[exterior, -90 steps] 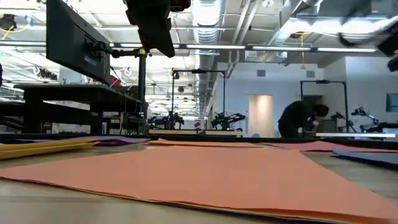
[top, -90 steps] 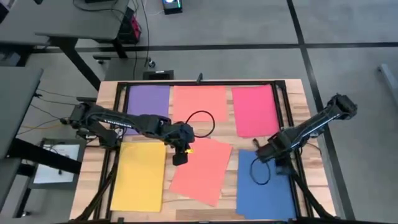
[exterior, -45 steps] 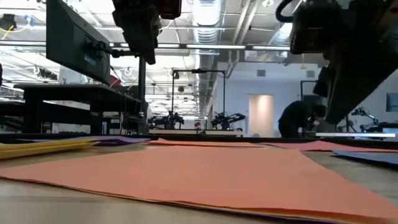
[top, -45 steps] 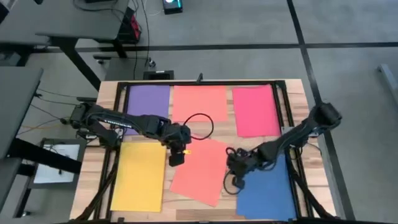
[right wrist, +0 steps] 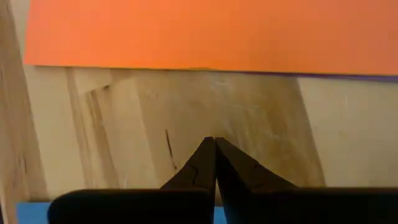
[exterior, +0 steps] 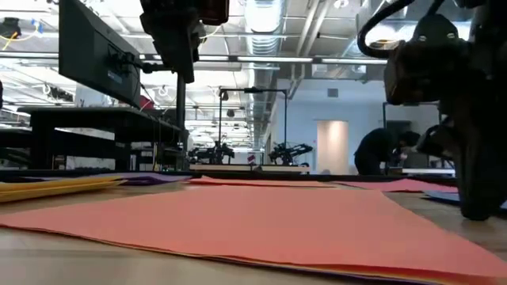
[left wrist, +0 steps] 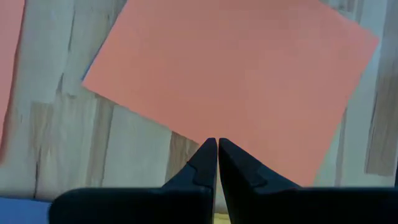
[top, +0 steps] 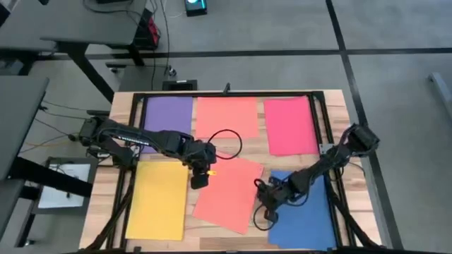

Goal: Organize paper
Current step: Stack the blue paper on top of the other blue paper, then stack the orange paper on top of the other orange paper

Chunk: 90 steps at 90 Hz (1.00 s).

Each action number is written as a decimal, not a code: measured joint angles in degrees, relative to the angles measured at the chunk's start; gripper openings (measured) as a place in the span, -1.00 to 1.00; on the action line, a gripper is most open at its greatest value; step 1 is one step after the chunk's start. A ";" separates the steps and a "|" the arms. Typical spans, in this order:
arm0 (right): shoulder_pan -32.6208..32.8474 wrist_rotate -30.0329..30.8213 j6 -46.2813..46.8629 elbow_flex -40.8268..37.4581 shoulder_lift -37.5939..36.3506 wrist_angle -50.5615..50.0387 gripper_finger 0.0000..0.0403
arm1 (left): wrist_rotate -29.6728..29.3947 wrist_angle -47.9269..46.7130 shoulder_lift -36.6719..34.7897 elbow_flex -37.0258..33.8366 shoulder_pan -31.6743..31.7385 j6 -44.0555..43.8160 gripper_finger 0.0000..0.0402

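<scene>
Six coloured sheets lie on the wooden table (top: pixel 332 113). Along the far edge, squared up in a row, are a purple sheet (top: pixel 168 115), a salmon sheet (top: pixel 226 116) and a pink-red sheet (top: pixel 290 125). Along the near edge are a yellow sheet (top: pixel 157 200) at the left and a blue sheet (top: pixel 304 219) at the right. Between them lies a second salmon sheet, the tilted sheet (top: pixel 227 192), turned askew to all the others; in the right wrist view a thin purple line shows under its edge.

The left pincer (top: pixel 200 179) hangs over the tilted sheet's left edge, just beside the yellow sheet, its fingers (left wrist: pixel 205 163) pressed together on nothing. The right pincer (top: pixel 263 212) is low over bare wood between the tilted sheet and the blue sheet, close to the tilted sheet's right edge, its fingers (right wrist: pixel 202 160) likewise clenched and empty.

In the low view a person (exterior: pixel 379 150) in dark clothes bends over a bench far back in the room.
</scene>
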 joint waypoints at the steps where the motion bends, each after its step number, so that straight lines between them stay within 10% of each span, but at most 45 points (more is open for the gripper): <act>1: 0.11 0.07 -0.03 0.00 -0.12 -0.09 -1.00 | -0.01 -0.03 0.00 0.00 0.00 0.00 -1.00; 90: 3.39 -4.64 -4.38 4.57 -2.68 -8.17 -1.00 | -0.07 -0.21 0.00 0.00 -0.17 -0.97 -1.00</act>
